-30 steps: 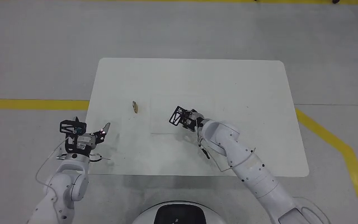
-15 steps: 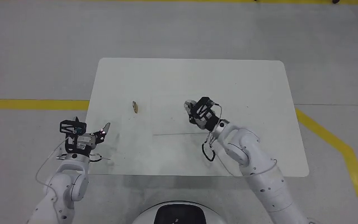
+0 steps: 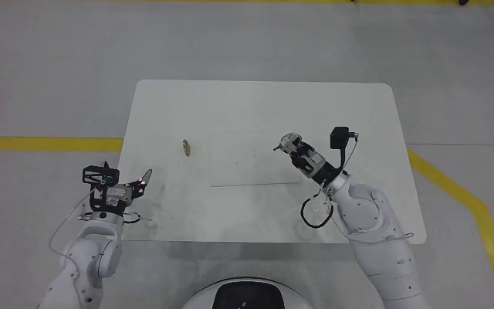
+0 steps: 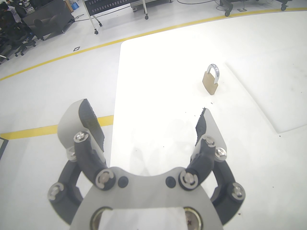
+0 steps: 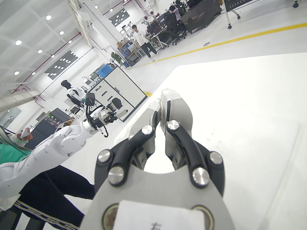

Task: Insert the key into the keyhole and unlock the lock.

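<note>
Right gripper [image 3: 284,143] fingers clenched on thin silver key [image 5: 162,111]; left gripper [image 4: 144,120] fingers released, well apart from brass padlock [image 4: 210,83]. Risk: unheld padlock topples on white worktop [image 3: 231,108] under key push.

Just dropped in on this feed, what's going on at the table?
The right gripper is shut on what looks like a small metal key, held over the middle of the white table. The brass padlock with a silver shackle stands upright on the table, apart from both grippers; the key has not reached it. The left gripper hangs open at the table's left edge, holding nothing.
</note>
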`<state>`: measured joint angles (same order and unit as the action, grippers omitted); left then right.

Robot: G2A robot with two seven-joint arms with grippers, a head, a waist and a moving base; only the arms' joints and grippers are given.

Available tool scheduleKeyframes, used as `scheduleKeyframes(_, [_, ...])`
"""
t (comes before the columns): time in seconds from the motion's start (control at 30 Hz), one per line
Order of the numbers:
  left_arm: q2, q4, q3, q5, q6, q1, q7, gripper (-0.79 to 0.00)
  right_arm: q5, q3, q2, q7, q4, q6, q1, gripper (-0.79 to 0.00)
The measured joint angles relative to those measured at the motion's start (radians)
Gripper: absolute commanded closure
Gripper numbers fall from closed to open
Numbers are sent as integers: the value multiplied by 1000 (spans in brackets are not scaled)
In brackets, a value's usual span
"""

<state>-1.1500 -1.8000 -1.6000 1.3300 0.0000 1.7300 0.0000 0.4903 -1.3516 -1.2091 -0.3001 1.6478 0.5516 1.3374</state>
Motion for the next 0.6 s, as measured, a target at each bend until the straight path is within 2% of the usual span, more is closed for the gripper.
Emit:
scheduleKeyframes(0.13, [0,0,-5,-1,-12,0,2,-785,0,0,0,0,0,0,0,0])
scheduleKeyframes(0.23, [-2,-20,-26,-124,-105,-1,-18,-785,0,0,0,0,0,0,0,0])
scheduleKeyframes(0.33, [-3,-44,-19,-337,-207,-23,-126,-785,0,0,0,0,0,0,0,0])
scheduleKeyframes(0.47, [-4,-71,29,-683,-327,-55,-374,-785,-98,21,-5,13,-14,21,7,0])
scheduleKeyframes(0.6, [-1,-75,78,-944,-358,-99,-596,-785,-250,47,-10,-25,-73,57,-26,0])
